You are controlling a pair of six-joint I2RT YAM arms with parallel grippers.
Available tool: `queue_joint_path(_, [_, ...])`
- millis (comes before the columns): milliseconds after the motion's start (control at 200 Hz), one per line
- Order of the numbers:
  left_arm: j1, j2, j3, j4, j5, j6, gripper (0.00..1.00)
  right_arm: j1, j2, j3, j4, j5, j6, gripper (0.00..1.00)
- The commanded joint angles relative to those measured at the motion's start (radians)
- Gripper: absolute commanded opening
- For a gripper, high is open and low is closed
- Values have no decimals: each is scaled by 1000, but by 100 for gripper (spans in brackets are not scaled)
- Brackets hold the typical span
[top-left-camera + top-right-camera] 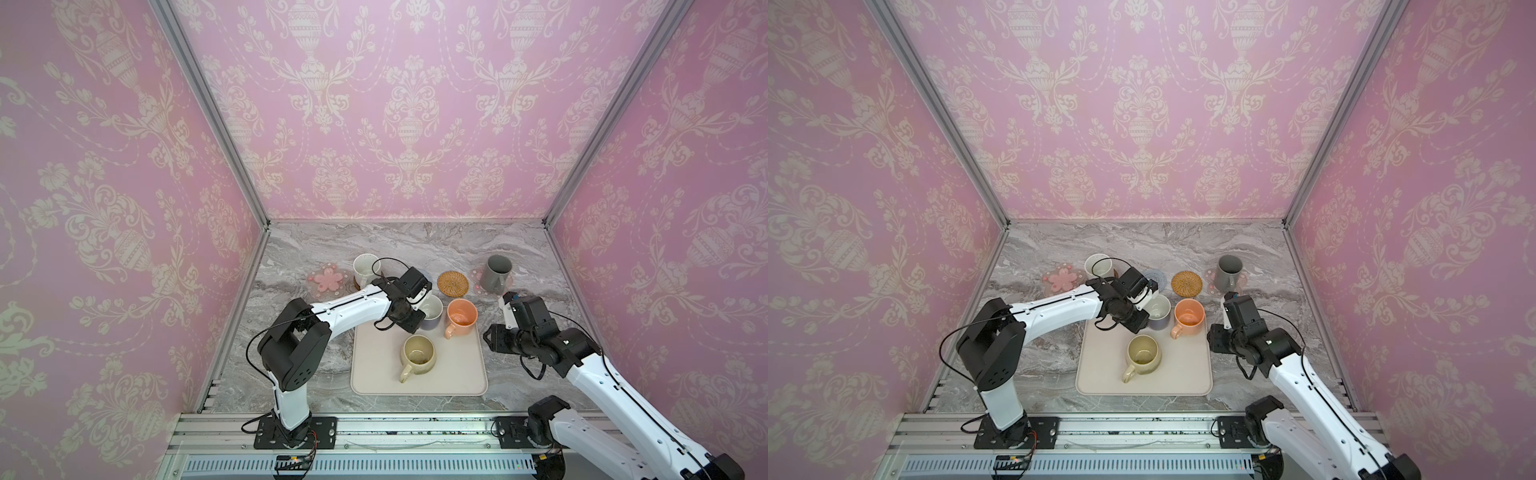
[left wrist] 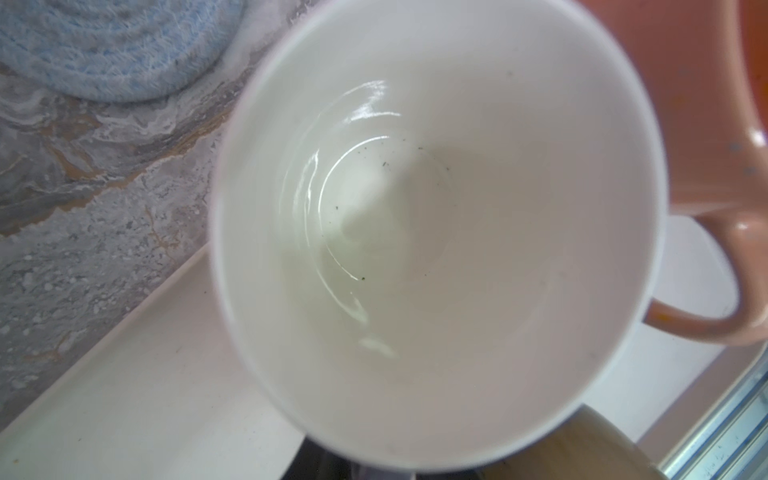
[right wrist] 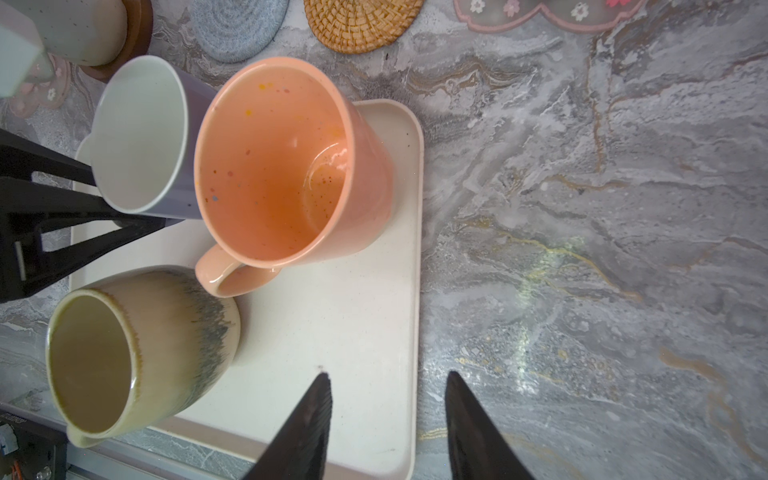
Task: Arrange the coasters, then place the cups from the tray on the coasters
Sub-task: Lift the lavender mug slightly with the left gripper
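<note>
So the lavender mug [image 1: 431, 312] sits at the 12 o'clock edge of the tray [image 1: 374, 376]. It's glossy white inside with a few dark specks and pale purple outside, and the peach mug [image 1: 461, 316] is right at its 3 o'clock. The left gripper [image 1: 417, 314] straddles its wall, but I honestly can't tell if it's clamped. The right gripper [image 3: 388, 376] hangs open by the tray's 3 o'clock edge.

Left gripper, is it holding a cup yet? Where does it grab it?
Cannot tell. The left gripper has its fingers at the lavender mug, near its rim, but no firm grip shows.
</note>
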Motion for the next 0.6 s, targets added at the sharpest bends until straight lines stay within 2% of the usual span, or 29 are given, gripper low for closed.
queue_joint_path(0, [-1, 12, 9, 13, 2, 9, 22, 9, -17, -2, -19, 22, 16, 45])
queue_joint_path(305, [0, -9, -10, 16, -19, 7, 10, 10, -27, -7, -15, 23, 17, 45])
queue_joint_path(590, [0, -59, -21, 2, -99, 8, 0, 14, -33, -11, -12, 25, 18, 45])
